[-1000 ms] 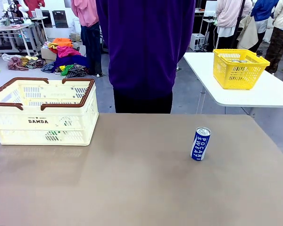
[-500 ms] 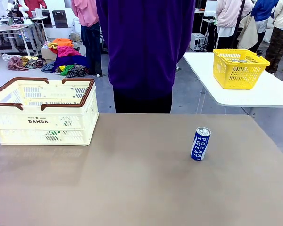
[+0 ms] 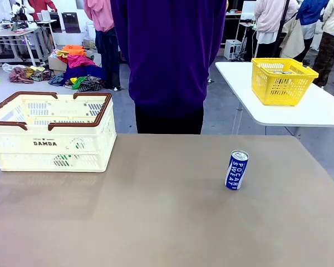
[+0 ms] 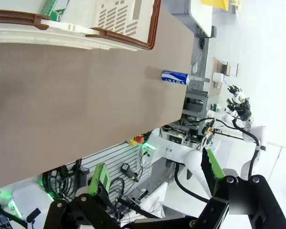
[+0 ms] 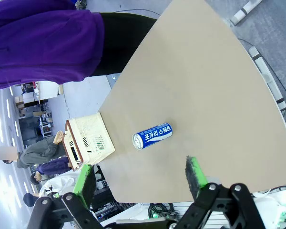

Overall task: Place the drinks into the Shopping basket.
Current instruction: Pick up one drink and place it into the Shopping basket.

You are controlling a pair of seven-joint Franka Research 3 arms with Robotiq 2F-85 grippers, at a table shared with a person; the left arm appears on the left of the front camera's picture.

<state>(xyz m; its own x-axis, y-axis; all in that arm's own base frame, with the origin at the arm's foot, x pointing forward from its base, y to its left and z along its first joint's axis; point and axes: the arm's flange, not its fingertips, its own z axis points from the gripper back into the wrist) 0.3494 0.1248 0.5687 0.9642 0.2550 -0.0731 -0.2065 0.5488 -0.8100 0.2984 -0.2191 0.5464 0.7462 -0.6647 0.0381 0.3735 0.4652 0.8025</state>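
Right gripper (image 5: 139, 174), jaws wide, well apart from blue can (image 5: 152, 135)

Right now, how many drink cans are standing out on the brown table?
1: a blue can stands upright on the right half of the table, apart from the cream basket at the far left. More may be hidden inside that basket.
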